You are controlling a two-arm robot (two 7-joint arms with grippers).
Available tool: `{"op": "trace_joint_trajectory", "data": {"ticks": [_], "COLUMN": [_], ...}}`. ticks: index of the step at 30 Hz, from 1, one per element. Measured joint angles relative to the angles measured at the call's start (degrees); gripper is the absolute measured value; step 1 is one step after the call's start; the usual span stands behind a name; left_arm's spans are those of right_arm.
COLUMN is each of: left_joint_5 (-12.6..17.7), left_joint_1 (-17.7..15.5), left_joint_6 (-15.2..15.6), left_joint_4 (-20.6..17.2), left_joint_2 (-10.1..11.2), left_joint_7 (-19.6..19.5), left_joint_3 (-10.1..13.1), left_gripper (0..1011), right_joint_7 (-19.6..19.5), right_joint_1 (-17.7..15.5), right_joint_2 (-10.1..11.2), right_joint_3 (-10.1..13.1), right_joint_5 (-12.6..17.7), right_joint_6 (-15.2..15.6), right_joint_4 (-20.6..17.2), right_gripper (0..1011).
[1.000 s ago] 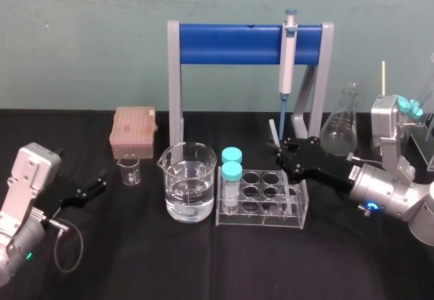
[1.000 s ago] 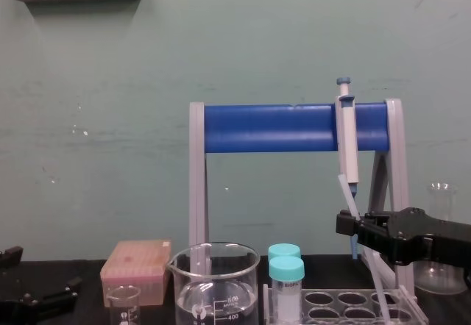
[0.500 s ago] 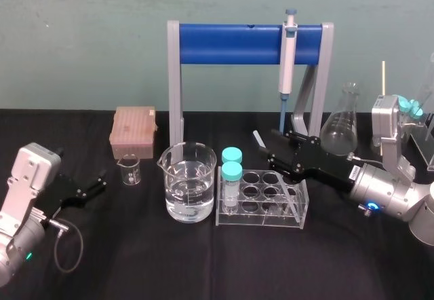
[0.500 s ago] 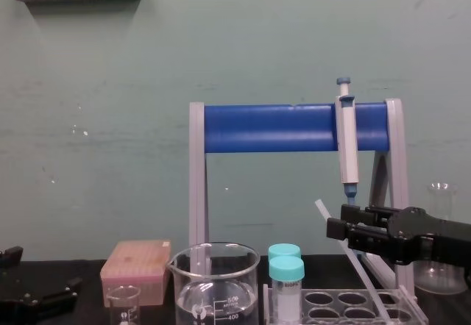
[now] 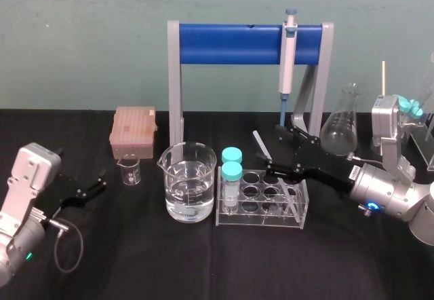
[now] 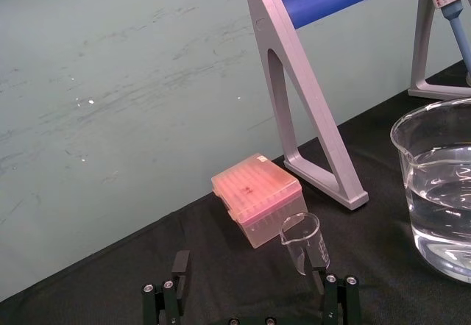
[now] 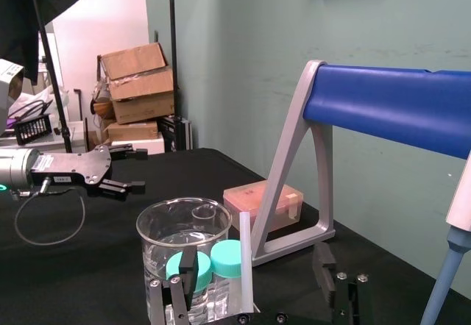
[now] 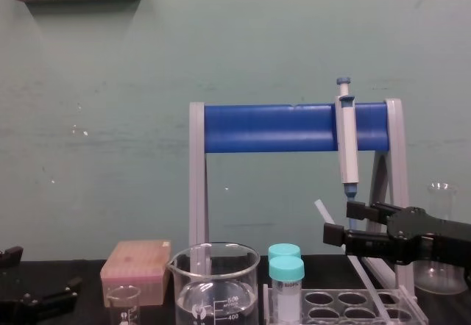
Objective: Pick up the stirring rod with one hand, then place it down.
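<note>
The stirring rod is a thin whitish glass stick. It leans to the left with its lower end in the clear tube rack, and it also shows in the chest view. My right gripper is open around it, above the rack's back row. In the right wrist view the stirring rod stands between the two spread fingers and touches neither. My left gripper rests open near the table's left edge, far from the rod.
A beaker of water and two teal-capped tubes stand left of the rod. A small beaker and a pink tip box lie further left. Behind are the blue pipette stand with its pipette and a conical flask.
My right gripper went from shut on the rod to wide open. The rod tipped from nearly upright to leaning left in the rack. The left arm stayed still.
</note>
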Motion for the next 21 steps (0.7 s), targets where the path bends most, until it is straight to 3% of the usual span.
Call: {"op": "trace_joint_trajectory", "data": {"ticks": [6,12,16,21], "left_joint_5": [0.0,0.0,0.0,0.0], "left_joint_1": [0.0,0.0,0.0,0.0], "left_joint_6": [0.0,0.0,0.0,0.0], "left_joint_4": [0.0,0.0,0.0,0.0], "left_joint_2": [0.0,0.0,0.0,0.0], "left_joint_7": [0.0,0.0,0.0,0.0], "left_joint_3": [0.0,0.0,0.0,0.0], "left_gripper": [1000,1000,1000,1000], "right_joint_7": [0.0,-2.8,-7.0,-14.5], "right_joint_1": [0.0,0.0,-0.5,-2.4], "right_joint_2": [0.0,0.5,0.6,0.8], "right_joint_3": [0.0,0.4,2.3,5.2], "right_joint_5": [-0.1,-2.7,-4.6,-7.0], "right_joint_6": [-0.1,-4.4,-8.0,-8.4], "right_joint_4": [0.0,-3.6,-7.1,-11.6], "right_gripper": [1004,1004,1004,1004]}}
